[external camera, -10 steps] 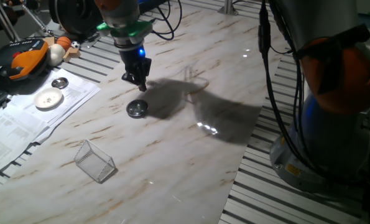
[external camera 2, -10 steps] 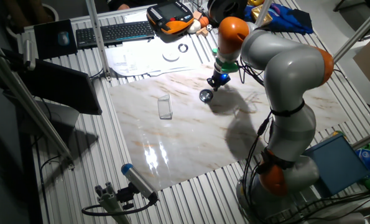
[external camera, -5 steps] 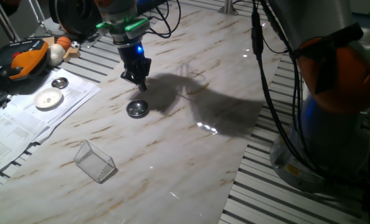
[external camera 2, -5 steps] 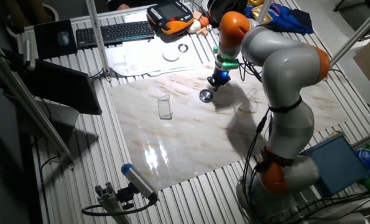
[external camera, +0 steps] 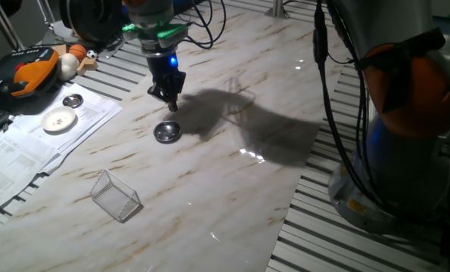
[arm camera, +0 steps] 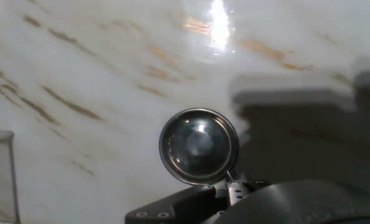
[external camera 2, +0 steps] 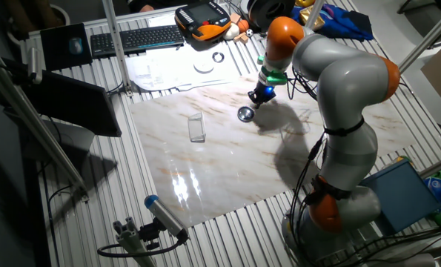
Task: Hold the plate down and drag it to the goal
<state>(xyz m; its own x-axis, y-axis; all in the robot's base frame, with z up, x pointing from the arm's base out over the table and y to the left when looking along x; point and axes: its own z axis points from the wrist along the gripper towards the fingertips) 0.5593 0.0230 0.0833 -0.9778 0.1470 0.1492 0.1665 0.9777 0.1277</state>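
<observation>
The gripper [external camera: 172, 104], fingers seemingly closed and empty, is hovering above the plate [external camera: 166, 133]; pressing off-centre risks tipping it short of the goal [external camera: 115, 196].

Dark-silver, mirror-bright round metal plate [external camera: 166, 133] on a white marble-patterned tabletop [external camera: 232, 189] streaked with thin brown-gold veins; clear rectangular wire-edged box [external camera: 115, 196], pale grey at its edges; black two-finger gripper [external camera: 168, 100] under a glowing blue light and a green ring; grey arm with orange joints [external camera 2: 339, 81]; white round disc [external camera: 59, 119] on printed white paper sheets [external camera: 28, 147]
</observation>
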